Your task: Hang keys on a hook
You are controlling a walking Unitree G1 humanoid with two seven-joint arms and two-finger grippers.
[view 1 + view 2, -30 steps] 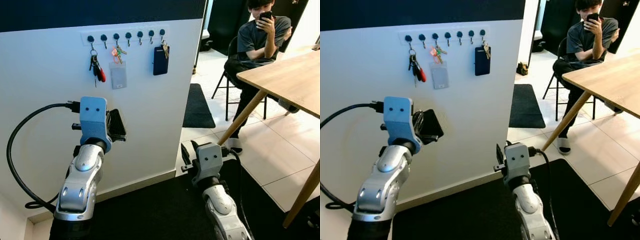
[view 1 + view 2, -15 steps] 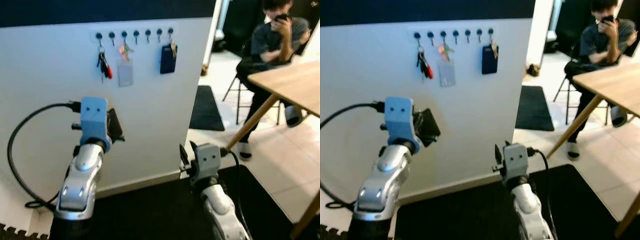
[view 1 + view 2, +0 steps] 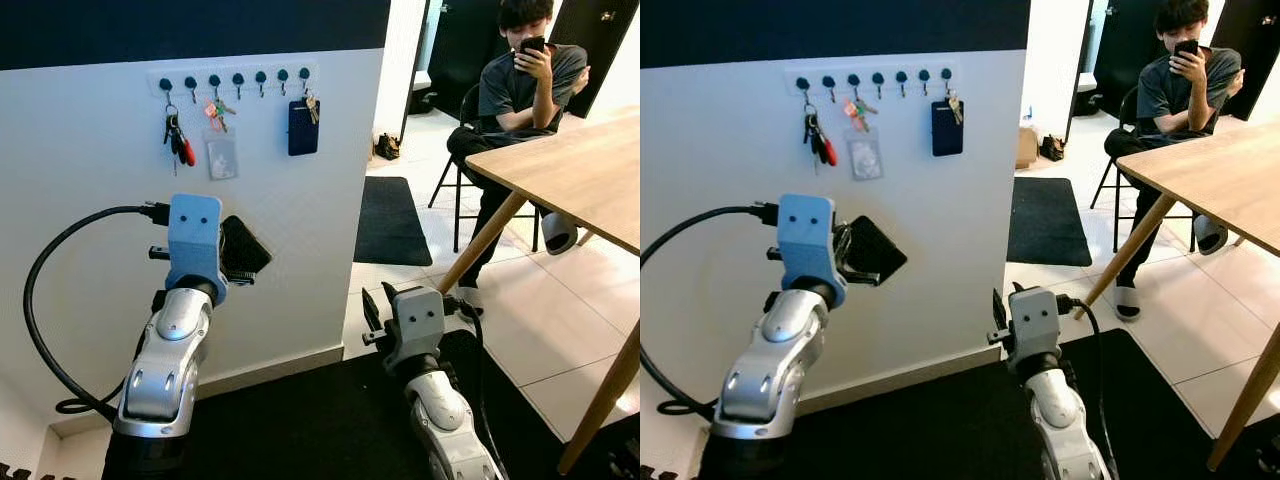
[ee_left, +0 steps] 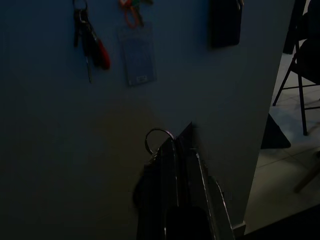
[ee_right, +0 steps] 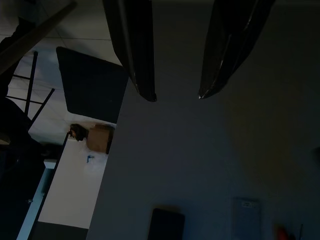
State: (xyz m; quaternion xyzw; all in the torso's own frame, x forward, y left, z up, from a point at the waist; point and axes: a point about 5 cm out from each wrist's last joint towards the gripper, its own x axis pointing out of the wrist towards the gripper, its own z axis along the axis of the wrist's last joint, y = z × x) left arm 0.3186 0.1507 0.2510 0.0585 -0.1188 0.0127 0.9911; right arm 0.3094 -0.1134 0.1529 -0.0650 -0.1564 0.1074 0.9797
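Jaws of the left gripper [image 4: 175,150] are clamped on a black key fob [image 3: 872,250], its metal ring [image 4: 156,137] poking out past the fingertips. That gripper is raised near the white wall [image 3: 90,150], well below the hook rack [image 3: 235,78]. Free hooks [image 3: 260,76] sit between a hung key bunch [image 3: 176,140], a card holder [image 3: 220,155] and a dark pouch [image 3: 301,127]. The right gripper [image 5: 175,95] hangs low, jaws parted and empty. Risk as I judge it: the ring is small and tilted, so it may miss the hook, or snag the neighbouring items. A person [image 3: 520,90] sits beyond the wooden desk [image 3: 570,170].
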